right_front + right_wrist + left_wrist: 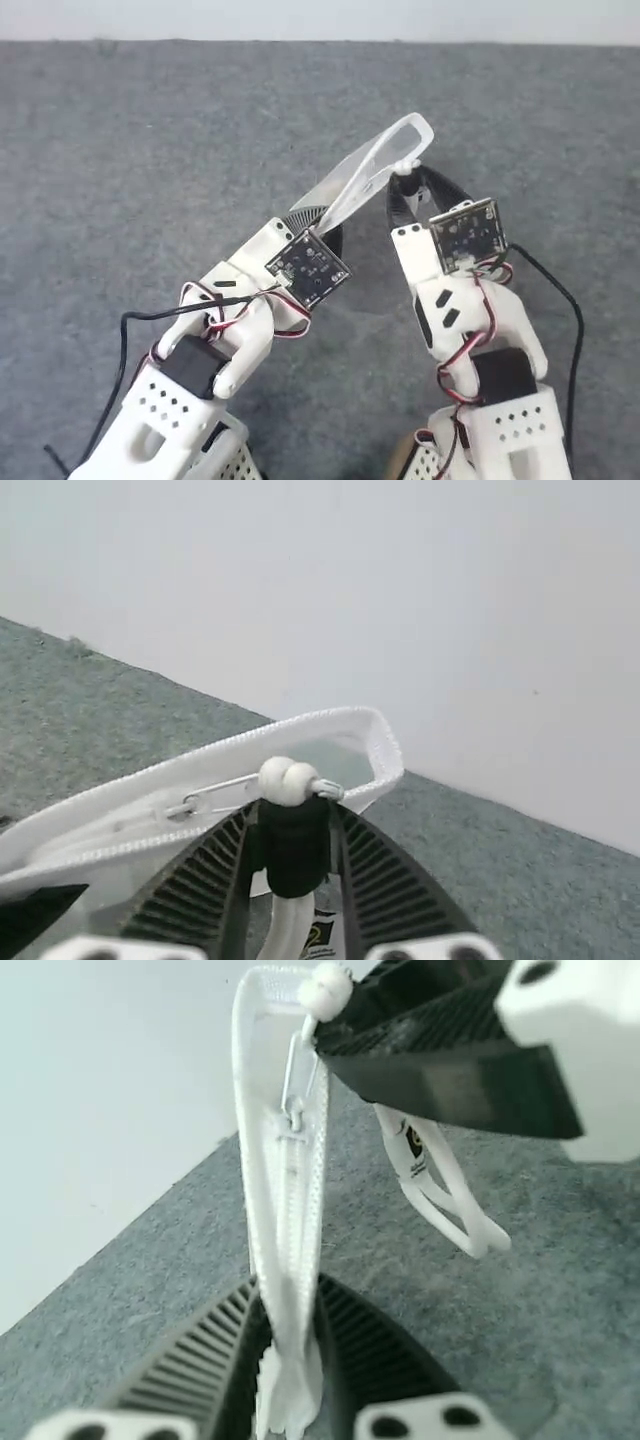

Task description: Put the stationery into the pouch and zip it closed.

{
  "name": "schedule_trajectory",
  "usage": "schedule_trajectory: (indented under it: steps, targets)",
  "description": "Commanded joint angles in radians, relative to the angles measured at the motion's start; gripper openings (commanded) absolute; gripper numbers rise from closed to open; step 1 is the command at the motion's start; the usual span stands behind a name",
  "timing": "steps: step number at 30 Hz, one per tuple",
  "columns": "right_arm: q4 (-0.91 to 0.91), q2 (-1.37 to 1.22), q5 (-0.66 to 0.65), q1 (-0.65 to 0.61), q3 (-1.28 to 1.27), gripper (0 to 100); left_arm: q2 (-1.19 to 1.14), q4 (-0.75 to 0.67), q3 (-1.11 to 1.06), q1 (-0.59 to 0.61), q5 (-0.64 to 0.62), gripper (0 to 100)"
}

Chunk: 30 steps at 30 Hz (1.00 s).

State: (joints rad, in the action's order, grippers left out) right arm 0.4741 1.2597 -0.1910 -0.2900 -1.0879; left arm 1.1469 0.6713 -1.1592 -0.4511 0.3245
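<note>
A white mesh pouch [368, 172] is held up off the grey table, slanting from one arm to the other. My left gripper [322, 225] is shut on the pouch's lower end, which runs up between its black ribbed fingers [200, 1345] as a narrow strip [285, 1210]. My right gripper [405, 182] is shut on the zipper pull, a white bead [287, 780] on a thin metal link at the pouch's upper end [330, 730]. In the left wrist view that bead [328, 988] sits at the tip of the right arm's black finger [440, 1055]. A white loop [440, 1195] hangs below it.
Grey felt-like table surface [120, 170] stretches around both arms. A pale wall [300, 18] bounds the far edge. Black cables [560, 290] trail beside the arms, and the white arm bases [170, 430] stand at the near edge.
</note>
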Motion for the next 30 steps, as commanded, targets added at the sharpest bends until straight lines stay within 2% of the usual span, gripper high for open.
schedule_trajectory:
  steps: [1, 6, 21, 30]
  targets:
    - [-0.059, -0.025, 0.014, 0.054, 0.058, 0.6, 0.011, -0.003, -0.005, 0.009, -0.018, 1]
    - [-0.093, -0.054, 0.008, 0.058, 0.058, 0.6, 0.011, -0.003, -0.005, 0.009, -0.018, 1]
    - [-0.291, -0.214, 0.008, 0.174, 0.064, 0.6, 0.011, 0.0, -0.005, 0.009, -0.018, 1]
    - [-0.295, -0.398, 0.011, 0.232, 0.18, 0.6, 0.011, 0.002, -0.005, 0.009, -0.018, 1]
